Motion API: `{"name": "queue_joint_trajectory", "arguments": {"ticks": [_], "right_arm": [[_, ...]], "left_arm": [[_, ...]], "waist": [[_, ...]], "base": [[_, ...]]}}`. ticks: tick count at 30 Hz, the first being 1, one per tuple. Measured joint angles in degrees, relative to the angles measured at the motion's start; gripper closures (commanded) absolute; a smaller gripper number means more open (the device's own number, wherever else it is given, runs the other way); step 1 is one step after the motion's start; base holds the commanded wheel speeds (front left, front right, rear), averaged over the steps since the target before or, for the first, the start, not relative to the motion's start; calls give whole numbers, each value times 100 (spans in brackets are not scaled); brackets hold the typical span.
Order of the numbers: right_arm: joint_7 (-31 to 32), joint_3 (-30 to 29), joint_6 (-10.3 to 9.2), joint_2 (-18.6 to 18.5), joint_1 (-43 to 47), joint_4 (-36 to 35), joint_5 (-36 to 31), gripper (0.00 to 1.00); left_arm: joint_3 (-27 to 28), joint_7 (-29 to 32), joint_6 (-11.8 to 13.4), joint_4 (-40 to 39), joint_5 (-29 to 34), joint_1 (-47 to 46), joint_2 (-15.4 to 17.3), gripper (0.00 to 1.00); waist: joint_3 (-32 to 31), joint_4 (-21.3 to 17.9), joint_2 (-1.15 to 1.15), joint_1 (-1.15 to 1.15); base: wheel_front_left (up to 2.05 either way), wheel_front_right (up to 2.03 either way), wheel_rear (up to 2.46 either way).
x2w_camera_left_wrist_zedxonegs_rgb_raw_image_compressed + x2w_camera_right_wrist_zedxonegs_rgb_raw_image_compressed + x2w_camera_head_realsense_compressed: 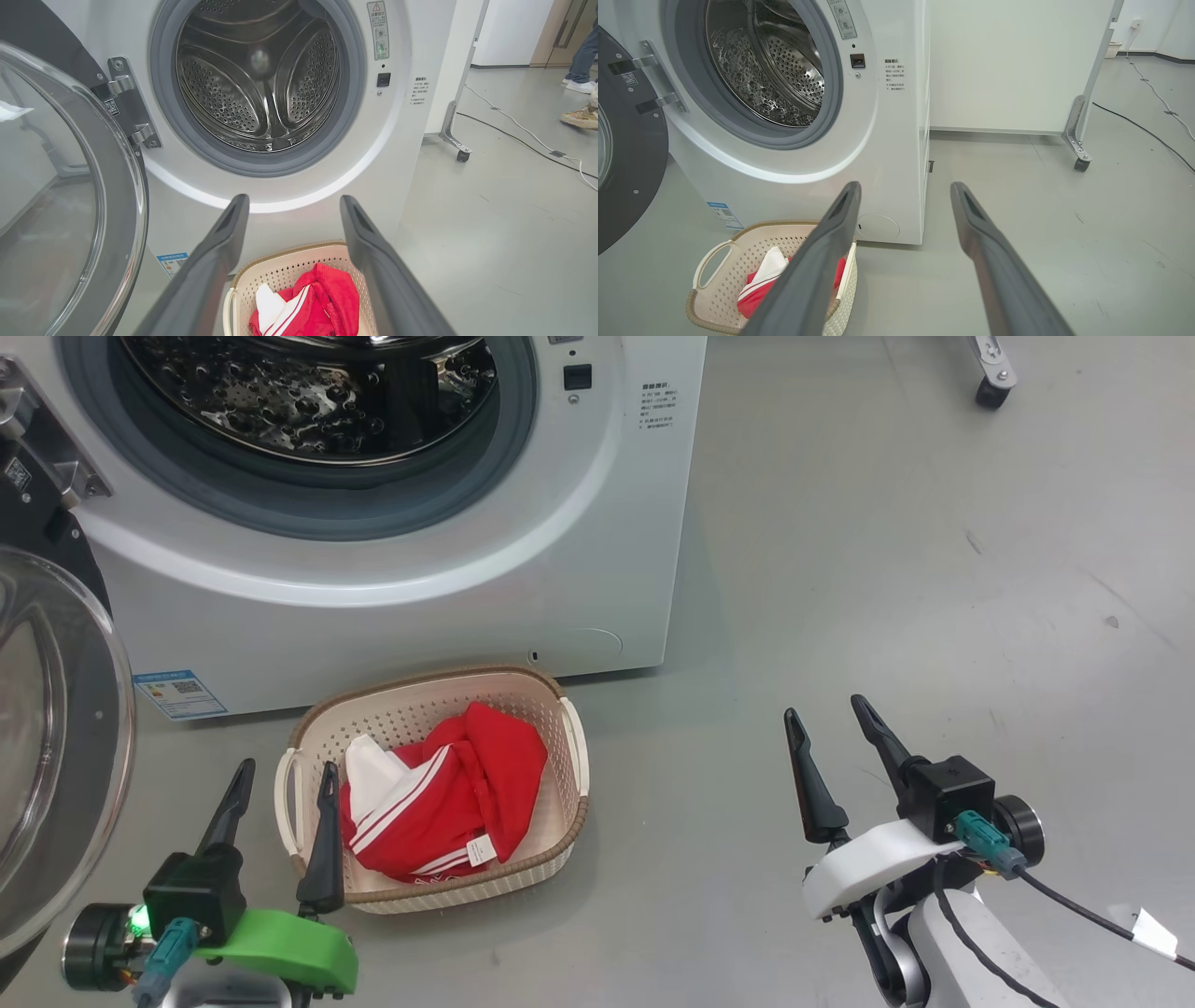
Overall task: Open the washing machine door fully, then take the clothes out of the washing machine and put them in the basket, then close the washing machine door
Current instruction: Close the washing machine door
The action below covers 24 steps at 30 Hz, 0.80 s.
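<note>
The white washing machine (pixel 373 607) stands with its steel drum (pixel 257 79) bare inside. Its door (pixel 56 747) is swung wide to the left, glass bowl facing me, hinge (pixel 131 107) showing. Red clothes (pixel 448 793) with white stripes lie in the cream basket (pixel 569 747) on the floor before the machine. My left gripper (pixel 285 779) is open just left of the basket, holding nothing. Well to the basket's right, above the floor, my right gripper (pixel 831 714) is also open and holds nothing. The basket (pixel 710 298) and clothes (pixel 313 303) show low in both wrist views.
Grey floor (pixel 887 569) spreads to the right. A white partition (pixel 1008 65) on a castor foot (pixel 1080 163) stands right of the machine. A cable (pixel 523 135) runs across the floor, and a person's feet (pixel 579 116) show far right.
</note>
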Motion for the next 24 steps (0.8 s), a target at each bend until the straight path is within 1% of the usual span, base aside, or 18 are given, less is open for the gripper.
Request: {"name": "queue_joint_trajectory", "arguments": {"ticks": [9,24], "right_arm": [[0,-1,-1,0,-2,-9,5,0],[0,-9,-2,1,-3,-9,5,0]], "left_arm": [[-3,1,0,-30,0,1,3,0],[-8,2,0,-67,0,1,4,0]], "waist": [[14,3,0,0],[22,36,0,0]], "base": [[-27,27,0],[-1,1,0]]}}
